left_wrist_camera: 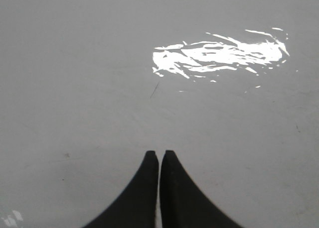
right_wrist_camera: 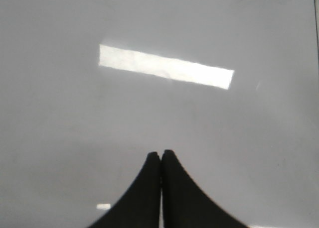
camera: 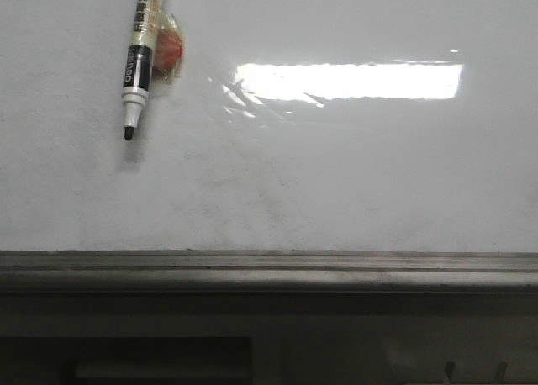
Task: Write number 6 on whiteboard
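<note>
The glossy white whiteboard (camera: 353,175) fills the front view, with faint grey smudges and a bright rectangular light reflection. No drawn number 6 shows on it in any view. A black-tipped marker pen (camera: 139,61) lies or hangs at the upper left of the board, tip pointing down, with an orange taped piece (camera: 170,53) beside its barrel. No gripper shows in the front view. My left gripper (left_wrist_camera: 159,153) is shut and empty over bare board (left_wrist_camera: 99,88). My right gripper (right_wrist_camera: 161,153) is shut and empty over bare board (right_wrist_camera: 75,113).
A grey metal edge rail (camera: 269,267) runs along the board's near side, with a dark area below it. A short thin dark mark (left_wrist_camera: 154,90) lies on the board in the left wrist view. The board's edge (right_wrist_camera: 316,19) shows in the right wrist view.
</note>
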You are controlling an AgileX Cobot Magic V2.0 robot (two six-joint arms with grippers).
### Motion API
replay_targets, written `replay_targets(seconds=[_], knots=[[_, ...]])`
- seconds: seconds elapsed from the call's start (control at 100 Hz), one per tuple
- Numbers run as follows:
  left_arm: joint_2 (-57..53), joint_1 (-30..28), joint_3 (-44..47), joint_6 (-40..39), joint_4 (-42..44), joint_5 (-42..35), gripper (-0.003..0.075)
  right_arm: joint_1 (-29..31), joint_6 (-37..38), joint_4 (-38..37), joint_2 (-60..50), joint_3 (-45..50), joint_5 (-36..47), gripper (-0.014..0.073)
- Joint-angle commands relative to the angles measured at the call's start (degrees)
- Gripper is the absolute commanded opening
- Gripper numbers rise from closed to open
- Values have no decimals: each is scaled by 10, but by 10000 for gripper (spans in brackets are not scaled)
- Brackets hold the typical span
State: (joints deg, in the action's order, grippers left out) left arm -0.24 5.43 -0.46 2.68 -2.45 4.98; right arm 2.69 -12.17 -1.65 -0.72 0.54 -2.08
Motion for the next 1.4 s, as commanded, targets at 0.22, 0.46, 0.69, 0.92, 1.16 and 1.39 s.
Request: replay_targets(seconds=[0.22,0.46,0.69,0.92,1.16,1.39], knots=[[-18,-1,28,-5,-6,-43,-20,3,-2,-4,-10,13,47,-46],[-18,-1,28,-5,-6,-43,-20,3,-2,-4,-10,13,47,-46],[-18,-1,28,-5,-6,-43,-20,3,-2,-4,-10,13,47,-46],[-18,-1,28,-5,-6,-50,-20,3,-2,-4,-10,13,47,-46],[-18,-1,28,-6,-34,-70,-20,3,-1,16,-10,13,51,-46],[-18,-1,28,-6,-180,-71,-20,3,-1,213,-10,13,54,-46]])
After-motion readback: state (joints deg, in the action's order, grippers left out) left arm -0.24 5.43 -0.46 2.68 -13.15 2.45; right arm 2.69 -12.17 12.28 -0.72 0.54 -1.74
